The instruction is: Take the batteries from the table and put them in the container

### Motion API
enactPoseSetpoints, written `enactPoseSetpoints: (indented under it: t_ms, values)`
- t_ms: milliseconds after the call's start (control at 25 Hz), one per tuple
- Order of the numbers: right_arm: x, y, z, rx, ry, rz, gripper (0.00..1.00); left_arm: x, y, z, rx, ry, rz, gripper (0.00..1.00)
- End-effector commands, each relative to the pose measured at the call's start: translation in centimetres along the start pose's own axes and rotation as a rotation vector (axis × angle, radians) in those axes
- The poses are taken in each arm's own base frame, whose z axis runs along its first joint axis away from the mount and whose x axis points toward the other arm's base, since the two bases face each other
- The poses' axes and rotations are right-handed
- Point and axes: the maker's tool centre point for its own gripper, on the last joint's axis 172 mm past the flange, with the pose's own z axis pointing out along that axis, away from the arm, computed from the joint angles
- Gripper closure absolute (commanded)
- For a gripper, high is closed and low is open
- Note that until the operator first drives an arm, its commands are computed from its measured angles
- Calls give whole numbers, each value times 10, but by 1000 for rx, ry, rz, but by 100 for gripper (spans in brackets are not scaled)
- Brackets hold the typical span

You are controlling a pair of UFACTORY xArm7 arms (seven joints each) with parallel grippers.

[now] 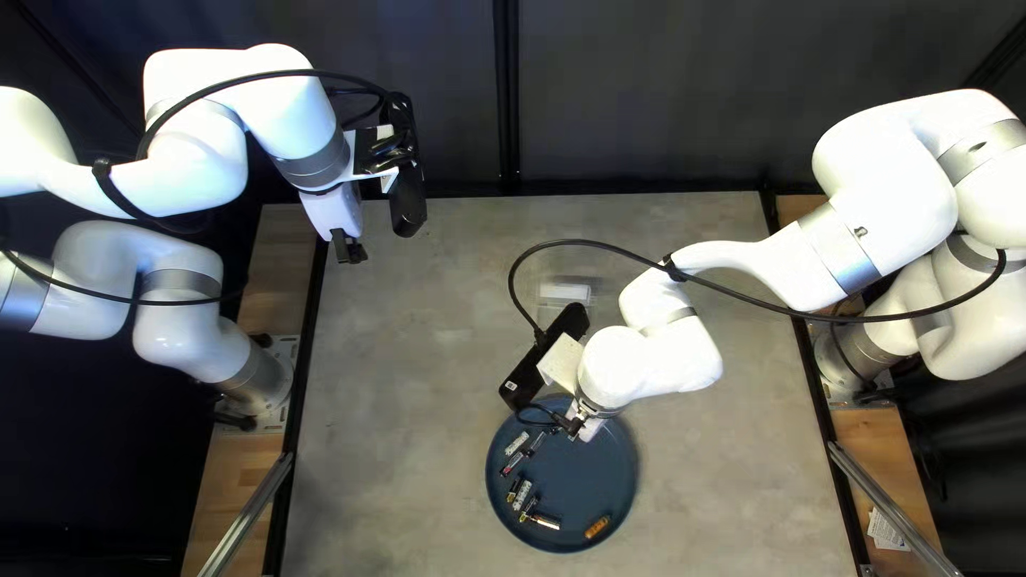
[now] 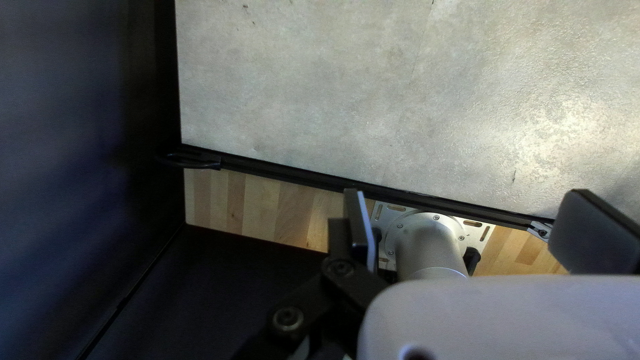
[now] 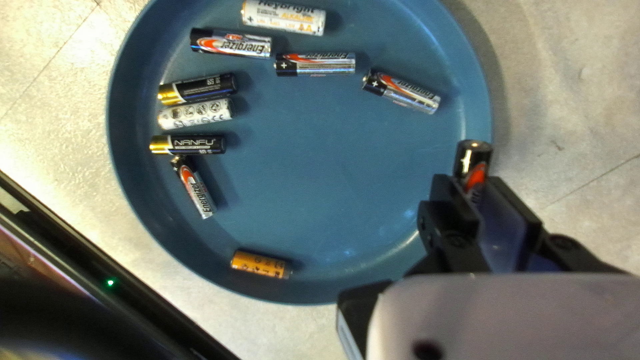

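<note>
Over the table's far left, my left gripper (image 1: 350, 249) is raised with nothing held; in the left wrist view my left gripper (image 2: 467, 223) has its fingers wide apart. My right gripper (image 1: 579, 425) is above the upper right part of a round blue tray (image 1: 588, 476). In the right wrist view my right gripper (image 3: 481, 190) is shut on a dark battery (image 3: 473, 160), whose end sticks out past the fingertips. Several batteries lie in the tray, among them an orange one (image 3: 260, 265), a white one (image 3: 195, 114) and a silver one (image 3: 403, 93) nearest the gripper.
A clear, pale box (image 1: 564, 291) stands on the grey table (image 1: 417, 374) beyond the tray, partly beside my right arm's black camera (image 1: 524, 369) and cable. Black rails edge the table; a dark curtain (image 1: 641, 96) hangs behind it.
</note>
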Motion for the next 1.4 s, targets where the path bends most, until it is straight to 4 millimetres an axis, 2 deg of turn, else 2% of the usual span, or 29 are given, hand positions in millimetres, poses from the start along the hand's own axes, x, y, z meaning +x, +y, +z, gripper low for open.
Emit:
enactPoseSetpoints:
  t_ms: [40, 200, 280, 640, 800, 1000, 1240, 1400]
  values:
    - [24, 48, -3, 2, -10, 310, 100, 0, 0, 0, 0, 0, 0, 0]
    - [23, 57, -2, -34, 3, 557, 100, 0, 0, 0, 0, 0, 0, 0]
    - [29, 52, -1, -52, 22, 618, 100, 0, 0, 0, 0, 0, 0, 0]
    - [31, 54, 2, -64, 35, 616, 100, 0, 0, 0, 0, 0, 0, 0]
    - [42, 69, 6, -79, 12, 772, 100, 0, 0, 0, 0, 0, 0, 0]
    - [48, 71, 4, -105, 11, 967, 100, 0, 0, 0, 0, 0, 0, 0]
    - [46, 83, 8, -113, 36, 1066, 100, 0, 0, 0, 0, 0, 0, 0]
    - [53, 99, 19, -108, 54, 1085, 100, 0, 0, 0, 0, 0, 0, 0]
